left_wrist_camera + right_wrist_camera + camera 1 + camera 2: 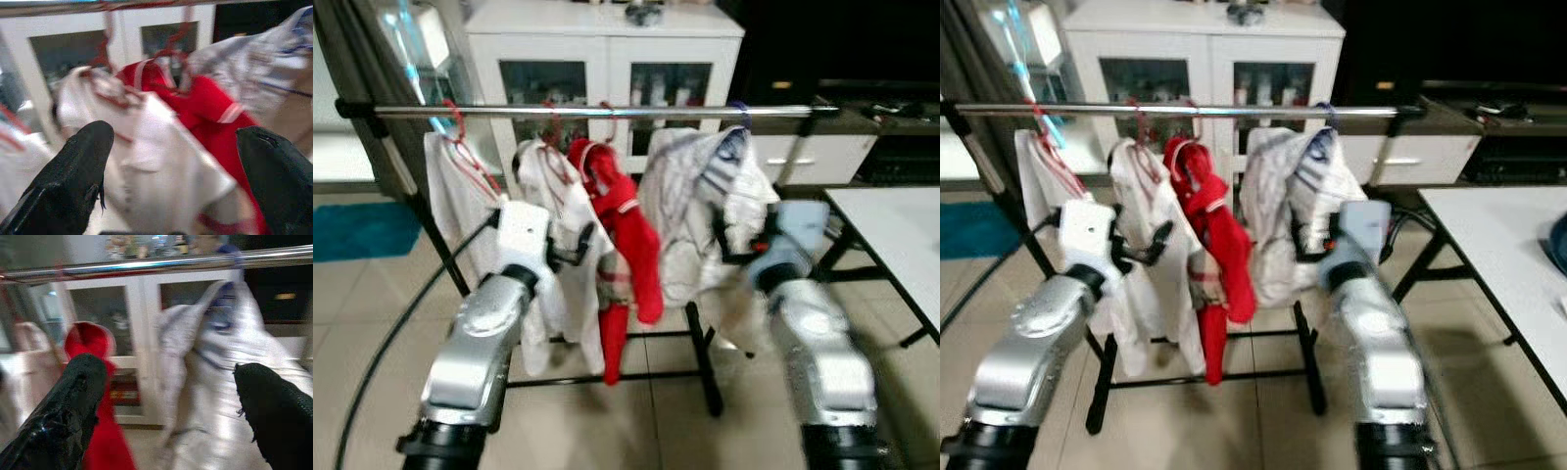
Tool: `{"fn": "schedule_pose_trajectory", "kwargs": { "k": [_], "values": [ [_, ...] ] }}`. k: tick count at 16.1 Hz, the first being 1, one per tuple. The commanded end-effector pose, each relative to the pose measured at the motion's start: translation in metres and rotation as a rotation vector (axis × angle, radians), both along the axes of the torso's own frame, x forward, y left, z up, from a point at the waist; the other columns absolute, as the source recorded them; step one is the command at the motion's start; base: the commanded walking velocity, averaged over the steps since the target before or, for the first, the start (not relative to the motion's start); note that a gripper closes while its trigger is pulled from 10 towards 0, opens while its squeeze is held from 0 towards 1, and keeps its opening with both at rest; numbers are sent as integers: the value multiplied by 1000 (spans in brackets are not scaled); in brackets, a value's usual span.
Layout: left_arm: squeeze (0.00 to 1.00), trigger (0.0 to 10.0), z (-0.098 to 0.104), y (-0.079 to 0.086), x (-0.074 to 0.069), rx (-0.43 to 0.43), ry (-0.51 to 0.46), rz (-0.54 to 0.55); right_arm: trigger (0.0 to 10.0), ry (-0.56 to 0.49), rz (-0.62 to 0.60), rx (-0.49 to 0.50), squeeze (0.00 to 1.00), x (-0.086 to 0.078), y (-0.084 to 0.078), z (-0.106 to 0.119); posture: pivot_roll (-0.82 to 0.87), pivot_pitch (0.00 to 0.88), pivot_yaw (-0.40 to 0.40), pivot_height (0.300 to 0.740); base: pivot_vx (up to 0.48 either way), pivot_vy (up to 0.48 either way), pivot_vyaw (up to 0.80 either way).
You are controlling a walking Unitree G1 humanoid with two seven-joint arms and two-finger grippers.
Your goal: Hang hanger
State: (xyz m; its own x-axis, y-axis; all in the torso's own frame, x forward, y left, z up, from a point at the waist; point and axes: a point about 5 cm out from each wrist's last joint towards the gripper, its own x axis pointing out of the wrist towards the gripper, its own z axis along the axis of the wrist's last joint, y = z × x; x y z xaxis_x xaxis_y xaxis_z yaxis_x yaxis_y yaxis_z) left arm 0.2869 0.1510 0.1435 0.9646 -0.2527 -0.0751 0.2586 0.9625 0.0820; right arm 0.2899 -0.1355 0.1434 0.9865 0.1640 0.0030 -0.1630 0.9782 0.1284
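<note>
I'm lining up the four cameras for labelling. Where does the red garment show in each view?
Left eye view: red garment hangs mid-rack, between the white clothes.
Right eye view: just left of centre.
Left wrist view: upper middle, between the spread fingers.
Right wrist view: lower left, beside one black finger.
Shared landmark: the metal rail above it.

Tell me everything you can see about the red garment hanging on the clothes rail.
The red garment looks like soft fabric with pale trim bands, one near its upper part and a striped band lower down. It hangs by a red hanger hooked over the silver metal rail, bunched and drooping in a long fold instead of spread flat. It sits between a white garment on the robot's left and a pale grey-white garment on its right, pressing against the white one. Neither gripper touches it.
</note>
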Motion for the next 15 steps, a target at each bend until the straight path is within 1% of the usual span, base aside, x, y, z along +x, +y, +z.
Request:
{"fn": "schedule_pose_trajectory", "kwargs": {
  "k": [1, 2, 3, 4, 5, 6, 7, 8, 10, 11, 15],
  "values": [
    [1000, 10000, 3, -4, 2, -5, -7, -12, 10000, -11, -24, -8, 1000, 1, -10, 3, -52, 0, -17, 740, 315, 0, 0],
    [1000, 10000, 3, -4, 3, -6, -8, -13, 10000, -26, -25, -52, 1000, 2, -11, 5, -55, 0, -17, 740, 311, 0, 0],
    [1000, 10000, 1, -2, 4, -6, 1, 20, 10000, -58, -28, -154, 1000, 4, -12, 6, -56, 0, -17, 740, 0, 0, 0],
    [1000, 10000, 0, 1, 6, -24, 16, 60, 10000, -68, -3, -180, 1000, 5, -11, 7, -57, 0, -18, 740, 0, 0, 0],
    [1000, 10000, 1, 2, 6, -18, 7, 54, 10000, -114, -24, -165, 1000, 5, -11, 10, -59, 0, -20, 740, 0, 0, 794],
    [1000, 10000, 1, 3, 5, -8, -3, 46, 10000, -135, -38, -203, 1000, 4, -10, 10, -59, 0, -20, 740, 0, 0, 763],
    [1000, 10000, 2, 2, 6, -5, -6, 50, 10000, -105, -11, -171, 1000, 4, -8, 8, -58, 0, -22, 740, 0, 0, 763],
    [1000, 10000, 3, 2, 8, -7, -8, 59, 10000, -91, -13, -145, 1000, 5, -8, 7, -55, 0, -24, 740, 0, 0, 763],
    [1000, 10000, 4, 2, 8, -8, -11, 62, 10000, -92, -27, -153, 1000, 6, -9, 8, -55, 0, -27, 740, 0, 0, 756],
    [1000, 10000, 4, 2, 9, -7, -12, 64, 10000, -92, -29, -156, 1000, 7, -10, 8, -55, 0, -27, 740, 0, -259, 675],
    [1000, 10000, 4, 1, 11, 0, -19, 62, 10000, -52, -33, -145, 1000, 10, -8, 4, -48, 0, -32, 740, 0, -384, 0]
  ]
}}
